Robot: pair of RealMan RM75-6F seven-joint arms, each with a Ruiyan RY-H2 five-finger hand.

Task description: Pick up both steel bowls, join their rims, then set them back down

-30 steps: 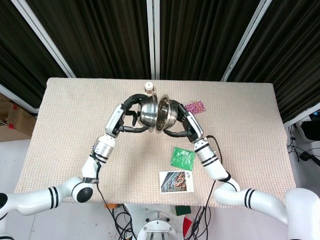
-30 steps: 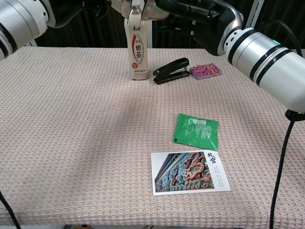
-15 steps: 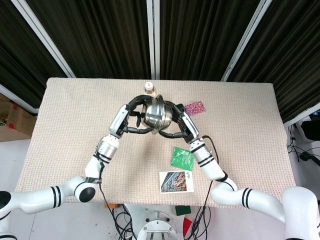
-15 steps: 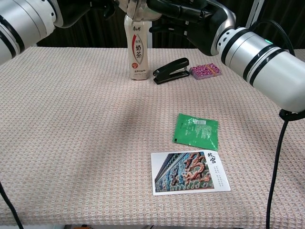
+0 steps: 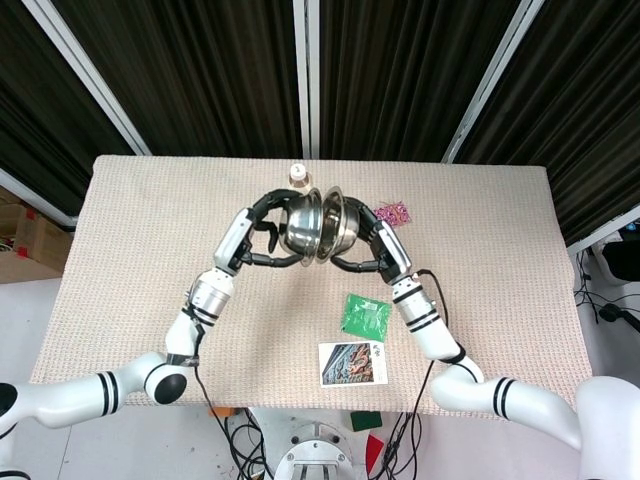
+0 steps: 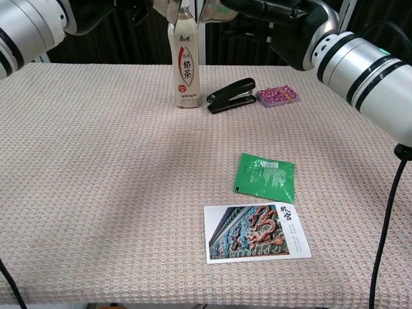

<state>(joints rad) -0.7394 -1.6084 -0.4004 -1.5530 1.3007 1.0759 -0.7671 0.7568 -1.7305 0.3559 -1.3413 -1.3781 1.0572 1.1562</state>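
Fingers, head view: left hand (image 5: 262, 232) fingers wrap the left bowl (image 5: 300, 226); right hand (image 5: 372, 240) fingers wrap the right bowl (image 5: 340, 226).
Bowls, head view: both held in the air above the far middle of the worktop (image 5: 140, 260), tipped on their sides, rims facing each other, very close; whether the rims touch I cannot tell.
Other things, head view: bottle (image 5: 298, 177) just behind the bowls near the far edge; pink packet (image 5: 395, 211) to its right; green sachet (image 5: 364, 316) and postcard (image 5: 352, 363) toward the near edge.
Fingers, chest view: both hands run off the top edge; their grasp cannot be told here.
Worktop, chest view: bottle (image 6: 185, 64) upright near the far edge, black stapler (image 6: 231, 96) just beside it, pink packet (image 6: 277, 96) beside the stapler; green sachet (image 6: 265, 177) nearer, postcard (image 6: 256, 232) in front of it.
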